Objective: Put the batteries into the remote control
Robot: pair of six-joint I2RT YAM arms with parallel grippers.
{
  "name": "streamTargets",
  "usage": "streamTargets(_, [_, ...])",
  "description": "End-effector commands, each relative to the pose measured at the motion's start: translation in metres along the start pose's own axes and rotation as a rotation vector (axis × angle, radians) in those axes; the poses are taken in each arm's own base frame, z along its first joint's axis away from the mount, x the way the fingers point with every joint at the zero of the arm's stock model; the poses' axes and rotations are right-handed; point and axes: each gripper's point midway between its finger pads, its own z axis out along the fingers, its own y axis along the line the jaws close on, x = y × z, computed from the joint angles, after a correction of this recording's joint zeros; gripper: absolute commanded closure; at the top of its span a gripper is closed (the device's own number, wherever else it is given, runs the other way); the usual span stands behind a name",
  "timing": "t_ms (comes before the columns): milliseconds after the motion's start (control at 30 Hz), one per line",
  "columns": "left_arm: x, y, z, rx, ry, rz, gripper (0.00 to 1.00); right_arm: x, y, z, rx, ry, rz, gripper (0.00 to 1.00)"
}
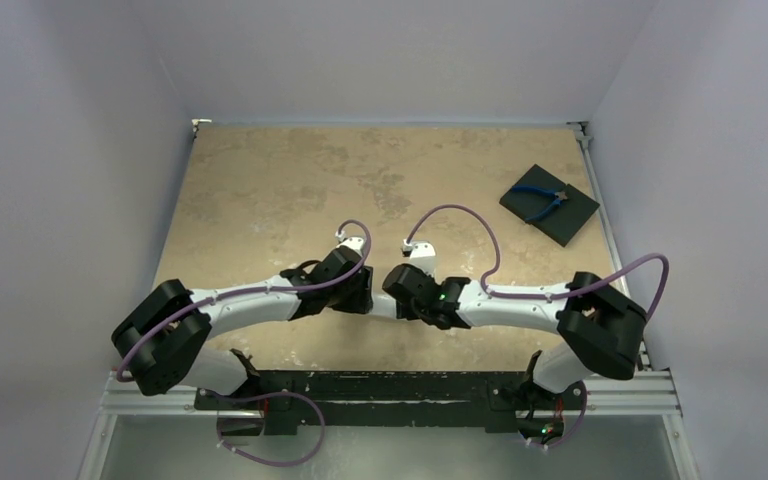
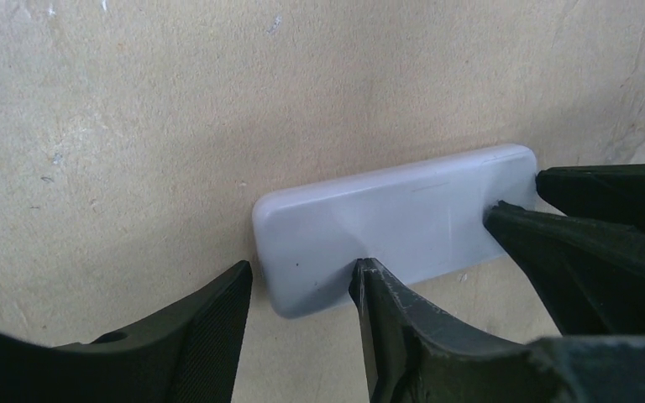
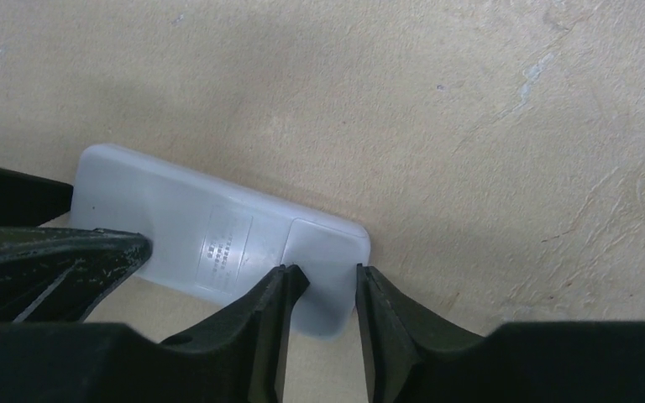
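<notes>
Left arm [image 1: 250, 298] (top view): reaches in from 8 o'clock toward the middle of the table [image 1: 260, 190].
Right arm [image 1: 520, 300]: reaches in from 4 o'clock, mirroring its partner.
Left gripper [image 1: 368, 298]: a short gap from the other, just below table centre; its jaws cannot be read from this view.
Right gripper [image 1: 393, 288]: same spot, same limit.
Black pad [image 1: 570, 215]: at 2 o'clock on the table, well apart from both arms.
Blue-handled pliers [image 1: 540, 198]: lying on the pad.
Remote control [image 2: 403, 218] (left wrist view): flat on the table, plain white back up, running from 7 to 2 o'clock.
Left jaws: partly open, straddling the 7 o'clock end; one tip just beside the short edge, the other over the back (no pinch visible).
Right fingers [image 2: 571, 252]: enter at 3 o'clock, tips at the far end.
Remote back (right wrist view): printed label mid-body, cover seam toward 5 o'clock.
Right jaws: a narrow gap, tips at the near edge by the cover, gripping nothing.
Left finger [image 3: 67, 252]: at 9 o'clock, over the opposite end.
</notes>
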Motion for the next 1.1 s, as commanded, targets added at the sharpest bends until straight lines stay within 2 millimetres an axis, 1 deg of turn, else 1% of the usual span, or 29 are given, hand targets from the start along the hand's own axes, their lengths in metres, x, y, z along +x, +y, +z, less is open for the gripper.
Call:
streamTargets(0, [-0.008,0.007,-0.001,-0.075,-0.022,-0.002,0.5,-0.011,0.008,-0.013,-0.012,-0.023,0.002,0.57])
streamTargets(100, [-0.018,0.006,-0.006,-0.099,-0.034,0.005,0.48,-0.027,-0.002,-0.026,0.034,-0.069,-0.011,0.55])
streamTargets(133, [-0.022,0.006,-0.01,-0.107,-0.04,0.008,0.47,-0.034,-0.005,-0.033,0.042,-0.089,-0.011,0.53])
streamTargets(267, [-0.045,0.004,-0.028,-0.134,-0.095,0.018,0.4,-0.058,-0.016,-0.058,0.051,-0.168,-0.008,0.43])
streamTargets(367, [-0.058,0.002,-0.045,-0.148,-0.128,0.015,0.38,-0.072,-0.022,-0.078,0.032,-0.213,-0.011,0.36])
streamTargets(433, [-0.068,0.001,-0.058,-0.153,-0.155,0.013,0.36,-0.08,-0.026,-0.09,0.019,-0.247,-0.015,0.29])
streamTargets(500, [-0.078,0.0,-0.071,-0.162,-0.184,0.01,0.35,-0.089,-0.03,-0.103,0.007,-0.275,-0.023,0.17])
streamTargets(533, [-0.083,0.0,-0.078,-0.163,-0.199,0.009,0.35,-0.093,-0.032,-0.11,-0.002,-0.29,-0.026,0.13])
streamTargets(667, [-0.1,-0.001,-0.103,-0.17,-0.257,0.007,0.35,-0.109,-0.038,-0.137,-0.051,-0.356,-0.032,0.01])
streamTargets(800, [-0.116,0.001,-0.128,-0.189,-0.317,0.002,0.34,-0.125,-0.044,-0.166,-0.107,-0.431,-0.029,0.01])
streamTargets(833, [-0.119,0.001,-0.134,-0.188,-0.331,0.001,0.33,-0.131,-0.047,-0.173,-0.113,-0.457,-0.009,0.01])
streamTargets(900, [-0.124,0.0,-0.145,-0.177,-0.358,0.006,0.14,-0.137,-0.057,-0.185,-0.101,-0.487,0.028,0.01])
streamTargets(933, [-0.126,0.001,-0.15,-0.175,-0.372,0.008,0.09,-0.139,-0.063,-0.19,-0.088,-0.501,0.051,0.01])
streamTargets(1067, [-0.127,0.009,-0.167,-0.186,-0.415,0.019,0.03,-0.143,-0.087,-0.203,-0.032,-0.546,0.128,0.01])
